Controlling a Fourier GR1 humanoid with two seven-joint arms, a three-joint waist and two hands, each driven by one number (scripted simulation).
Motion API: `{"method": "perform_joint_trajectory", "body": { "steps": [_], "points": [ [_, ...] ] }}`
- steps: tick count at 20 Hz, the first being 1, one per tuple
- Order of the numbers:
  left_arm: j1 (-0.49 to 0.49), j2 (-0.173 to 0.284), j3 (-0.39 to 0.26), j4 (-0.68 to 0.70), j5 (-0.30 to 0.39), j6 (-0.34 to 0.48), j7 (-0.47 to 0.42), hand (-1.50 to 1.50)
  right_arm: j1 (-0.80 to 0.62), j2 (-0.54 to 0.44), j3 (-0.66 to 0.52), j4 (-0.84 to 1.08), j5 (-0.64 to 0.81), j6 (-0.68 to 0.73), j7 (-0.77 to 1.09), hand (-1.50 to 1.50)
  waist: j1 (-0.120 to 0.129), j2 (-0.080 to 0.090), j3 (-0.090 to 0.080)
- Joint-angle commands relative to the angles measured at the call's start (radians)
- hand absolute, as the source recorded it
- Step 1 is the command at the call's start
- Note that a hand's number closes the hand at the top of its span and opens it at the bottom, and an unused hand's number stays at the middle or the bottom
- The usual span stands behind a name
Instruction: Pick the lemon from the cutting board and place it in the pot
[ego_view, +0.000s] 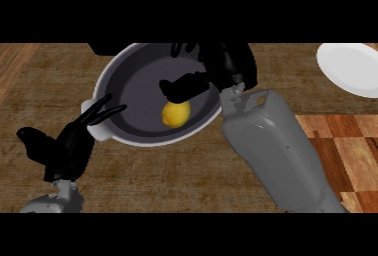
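The yellow lemon lies on the dark floor of the grey pot, near the pot's front right wall. My right hand hovers over the pot's right side, open, with its thumb stretched out just above the lemon and nothing held in it. My right forearm comes up from the lower right and hides part of the pot's rim. My left hand rests open at the lower left, fingers up, its fingertips close to the pot's white side handle.
The wooden cutting board lies at the right edge, partly behind my right forearm. A white plate sits at the upper right. The brown counter stretches in front of the pot.
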Motion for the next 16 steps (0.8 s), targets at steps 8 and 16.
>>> {"method": "perform_joint_trajectory", "body": {
  "steps": [8, 16],
  "points": [
    [-0.018, -0.021, -0.023, -0.029, -0.003, 0.005, 0.036, 0.0, -0.032, 0.001, -0.041, 0.164, -0.342, -0.305, -0.168, -1.5, 0.0, 0.001, 0.0],
    [-0.089, 0.016, 0.064, 0.028, 0.046, -0.009, 0.04, 0.0, 0.034, -0.006, -0.175, 0.096, -0.38, -0.496, -0.298, -1.5, -0.032, -0.002, 0.0]
  ]
}}
